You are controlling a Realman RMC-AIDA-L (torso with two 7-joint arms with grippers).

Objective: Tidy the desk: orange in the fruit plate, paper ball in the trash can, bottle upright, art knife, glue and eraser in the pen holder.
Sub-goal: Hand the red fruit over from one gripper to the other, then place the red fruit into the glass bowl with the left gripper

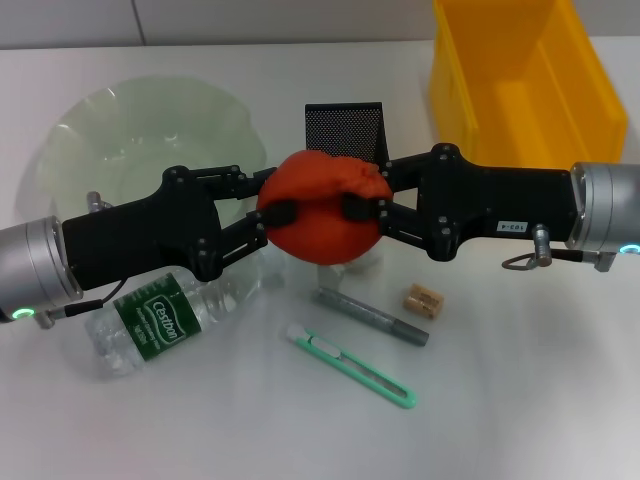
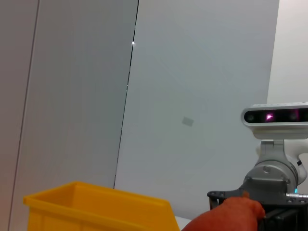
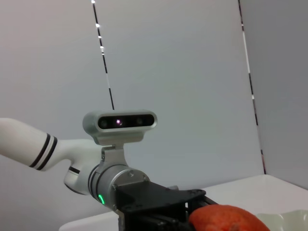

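Observation:
The orange (image 1: 322,205) hangs above the middle of the desk, held from the right. My left gripper (image 1: 275,198) reaches in from the left and is still closing on it; my right gripper (image 1: 368,190) comes from the right and is shut on it. The orange also shows in the left wrist view (image 2: 226,216) and the right wrist view (image 3: 226,219). The green glass fruit plate (image 1: 120,130) lies at the back left. The bottle (image 1: 165,320) lies on its side at the front left. The black mesh pen holder (image 1: 343,128) stands behind the orange. The paper ball is mostly hidden.
The yellow trash can (image 1: 530,80) stands at the back right. In front of the orange lie the grey glue stick (image 1: 372,315), the green art knife (image 1: 350,365) and the small tan eraser (image 1: 417,298). Part of the paper ball peeks out under the orange.

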